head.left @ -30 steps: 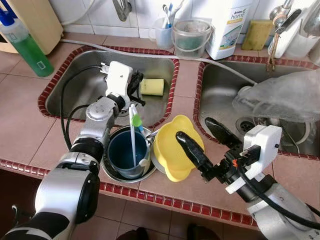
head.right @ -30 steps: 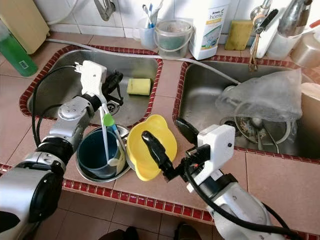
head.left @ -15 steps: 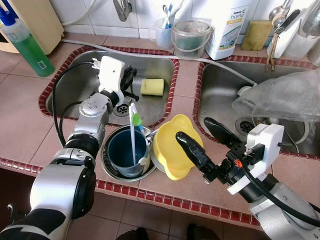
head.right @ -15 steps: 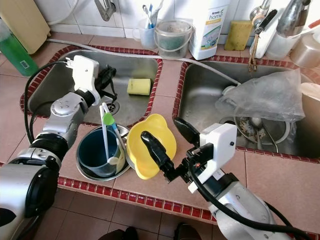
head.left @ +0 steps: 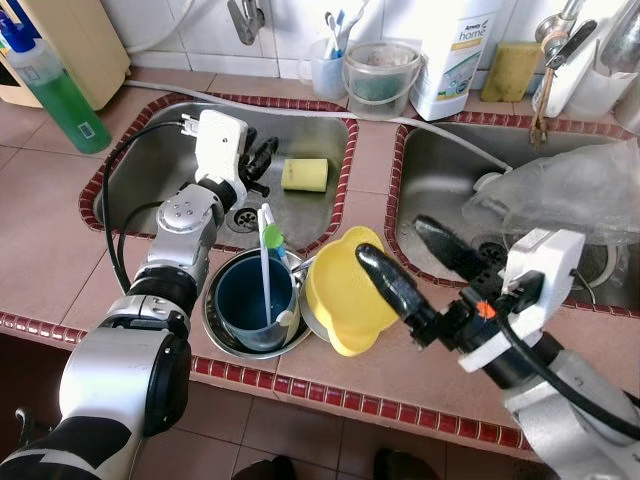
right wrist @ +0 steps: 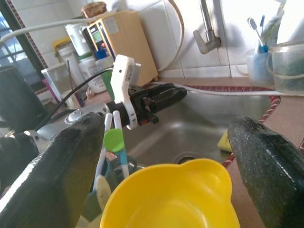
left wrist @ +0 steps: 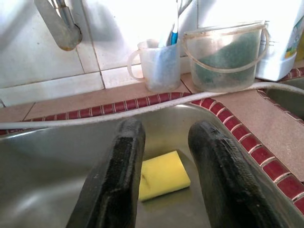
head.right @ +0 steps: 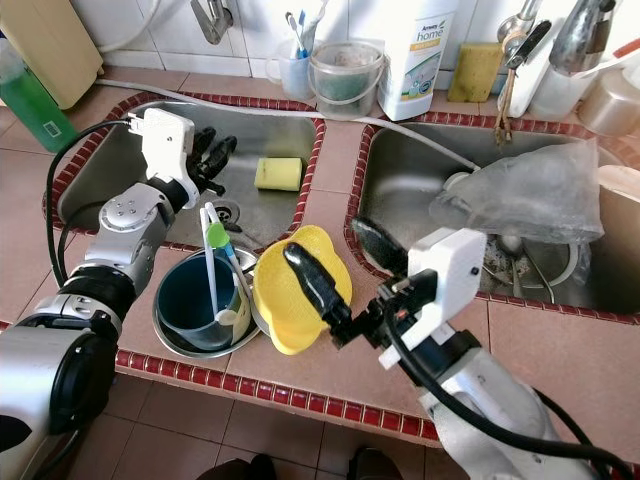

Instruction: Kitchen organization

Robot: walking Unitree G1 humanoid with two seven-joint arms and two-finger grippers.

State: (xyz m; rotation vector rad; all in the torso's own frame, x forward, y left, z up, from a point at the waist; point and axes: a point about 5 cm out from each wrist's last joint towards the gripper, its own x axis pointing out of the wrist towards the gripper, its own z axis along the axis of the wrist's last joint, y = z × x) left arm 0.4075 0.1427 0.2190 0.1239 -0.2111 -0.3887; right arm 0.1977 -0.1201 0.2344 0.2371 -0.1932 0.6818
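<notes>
We see right gripper (head.left: 420,255), jaws wide, above and to the right of yellow bowl (head.left: 340,300) on tabletop (head.left: 50,230) between sinks. Left gripper (left wrist: 166,180), jaws narrowly apart, hovers over left sink (head.left: 150,170), yellow sponge (head.left: 304,174) just beyond.

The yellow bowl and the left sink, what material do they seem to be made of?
The yellow bowl looks like plastic: uniform bright colour, smooth soft sheen, moulded lip. The left sink looks like stainless steel: grey, brushed, dull reflections.

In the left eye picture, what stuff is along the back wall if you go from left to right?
Green bottle → toothbrush cup → clear bucket → white jug → yellow sponge.
</notes>
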